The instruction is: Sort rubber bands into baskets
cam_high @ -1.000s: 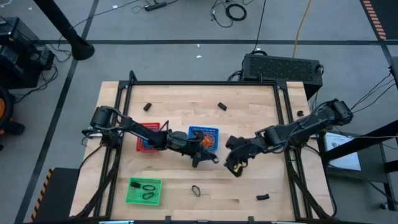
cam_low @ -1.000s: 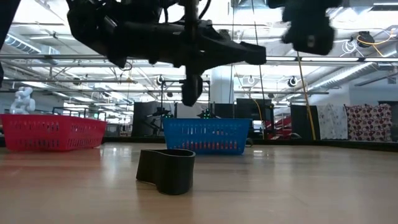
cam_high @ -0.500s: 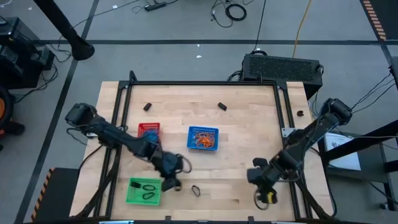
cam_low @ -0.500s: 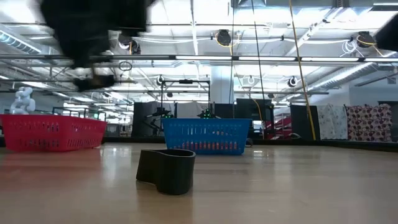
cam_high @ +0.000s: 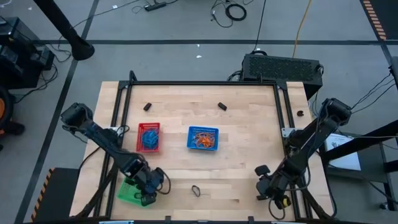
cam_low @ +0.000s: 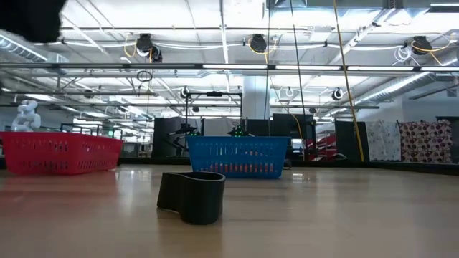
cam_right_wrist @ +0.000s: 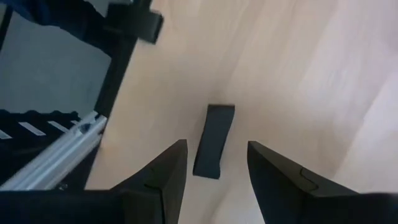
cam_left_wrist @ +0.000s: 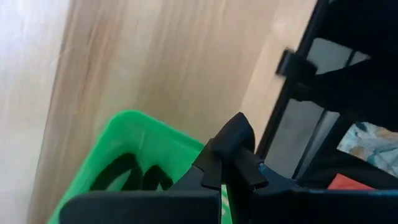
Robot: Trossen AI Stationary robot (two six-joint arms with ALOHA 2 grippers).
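Three baskets (cam_high: 203,138) on table (cam_high: 249,124), one front-left, loose bands (cam_high: 196,190) between arms

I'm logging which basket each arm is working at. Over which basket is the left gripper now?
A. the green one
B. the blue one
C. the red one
A: the high view shows the left gripper over the green basket, and its wrist view shows that basket's rim beneath the shut fingers.

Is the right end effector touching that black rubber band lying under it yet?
Apart. The right wrist view shows the black rubber band lying flat on the table between the right end effector's open fingers, with bare wood visible on both sides of it.
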